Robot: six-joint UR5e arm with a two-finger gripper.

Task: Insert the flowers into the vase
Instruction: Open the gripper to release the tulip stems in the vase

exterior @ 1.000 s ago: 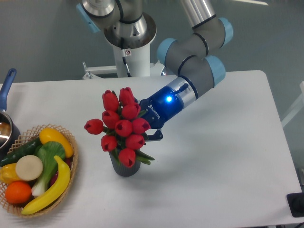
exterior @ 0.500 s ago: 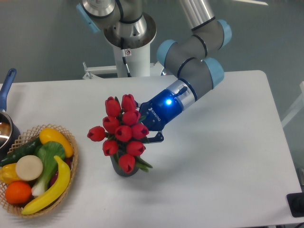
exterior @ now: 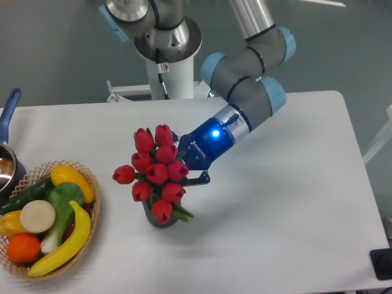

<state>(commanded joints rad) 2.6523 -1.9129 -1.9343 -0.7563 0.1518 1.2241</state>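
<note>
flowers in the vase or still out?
In, at least partly: the flowers sit directly over the vase, leaves at its mouth. Stem depth is hidden by blooms. The gripper is beside them.

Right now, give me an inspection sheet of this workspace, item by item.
Surface: white table, bare on the right side.
Job's things: flowers bunched over the vase; their stems seem to reach into its mouth, the blooms hide it.
Clutter: woven basket of vegetables and fruit at left; a pot with a blue handle at the left edge.
Grippers: gripper behind the blooms; fingers partly hidden, state unclear.
Cables: a thin black one down the robot base.
Surroundings: robot base behind the table, grey floor.
</note>
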